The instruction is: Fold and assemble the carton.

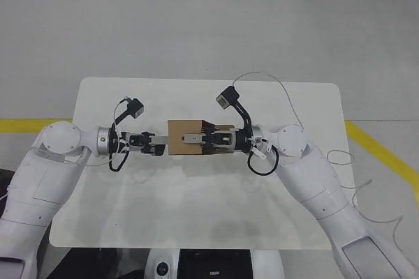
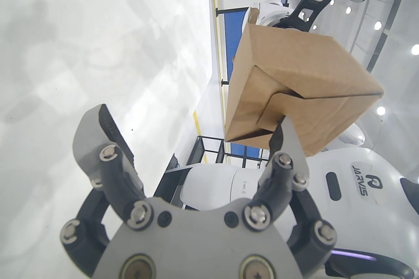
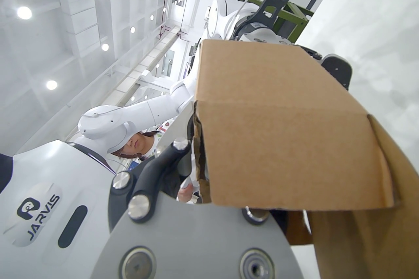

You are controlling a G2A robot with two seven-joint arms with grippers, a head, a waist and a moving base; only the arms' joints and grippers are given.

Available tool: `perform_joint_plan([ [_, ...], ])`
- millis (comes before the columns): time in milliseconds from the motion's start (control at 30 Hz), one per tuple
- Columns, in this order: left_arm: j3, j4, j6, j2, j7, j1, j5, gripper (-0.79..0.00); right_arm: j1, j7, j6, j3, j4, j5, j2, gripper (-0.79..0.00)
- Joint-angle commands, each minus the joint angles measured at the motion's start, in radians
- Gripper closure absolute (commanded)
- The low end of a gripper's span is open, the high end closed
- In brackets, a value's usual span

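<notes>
From above I see the brown cardboard carton point(image 1: 184, 132) held over the middle of the white desk point(image 1: 279, 209), between both arms. My right end effector point(image 1: 195, 139) grips its top wall at the open end. The left wrist view adds the closed end: interlocked flaps point(image 2: 278, 103), with my left end effector point(image 2: 193, 118) spread wide, one fingertip point(image 2: 286, 133) touching them.
</notes>
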Motion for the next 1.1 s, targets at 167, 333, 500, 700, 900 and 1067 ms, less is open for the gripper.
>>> perform_joint_plan([
  [167, 0.016, -0.002, -0.006, -0.006, 0.007, 0.002, -0.002, -0.785, 0.002, 0.006, -0.008, -0.002, 0.003, 0.013, -0.004, 0.0],
  [333, 0.025, -0.002, -0.006, -0.009, 0.005, 0.0, -0.006, -0.785, 0.004, 0.012, -0.013, -0.004, 0.007, 0.021, -0.006, 0.0],
  [500, 0.031, -0.002, -0.004, -0.012, 0.001, -0.003, -0.007, -0.785, 0.006, 0.013, -0.015, -0.005, 0.011, 0.021, -0.008, 0.0],
  [700, 0.036, -0.002, -0.001, -0.015, -0.001, -0.008, -0.01, -0.785, 0.006, 0.016, -0.017, -0.005, 0.015, 0.024, -0.01, 0.0],
  [900, 0.041, -0.002, 0.003, -0.019, -0.001, -0.013, -0.013, -0.785, 0.007, 0.019, -0.015, -0.001, 0.02, 0.024, -0.011, 0.0],
  [1067, 0.043, 0.001, 0.002, -0.021, -0.002, -0.016, -0.015, -0.785, 0.006, 0.019, -0.011, 0.001, 0.021, 0.023, -0.012, 0.0],
])
